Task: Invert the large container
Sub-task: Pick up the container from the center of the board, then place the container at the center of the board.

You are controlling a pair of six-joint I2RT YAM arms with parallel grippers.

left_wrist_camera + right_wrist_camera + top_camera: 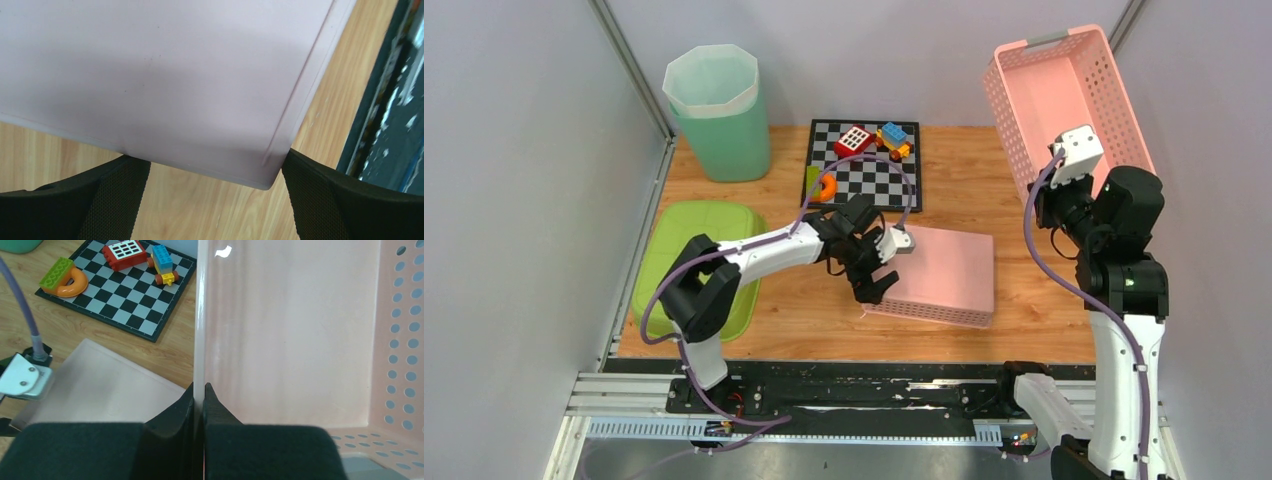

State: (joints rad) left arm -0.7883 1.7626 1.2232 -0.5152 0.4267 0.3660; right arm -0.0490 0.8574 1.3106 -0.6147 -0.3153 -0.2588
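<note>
The large container [1064, 100], a pink basket with perforated walls, hangs tilted in the air at the back right, its opening facing up and toward the camera. My right gripper [1046, 192] is shut on its side wall; in the right wrist view the thin wall [200, 340] runs between the pinched jaws of the gripper [199, 387]. A second pink basket [944, 270] lies upside down on the table. My left gripper [876, 255] stands open at its left end, and its fingers [320, 200] straddle a corner of the basket's flat bottom [175, 75] without gripping it.
A green bin with a white liner [719, 115] stands at the back left. A lime green tray [699, 260] lies at the left edge. A checkerboard [864, 180] at the back carries toy blocks [874, 140]. Grey walls close both sides.
</note>
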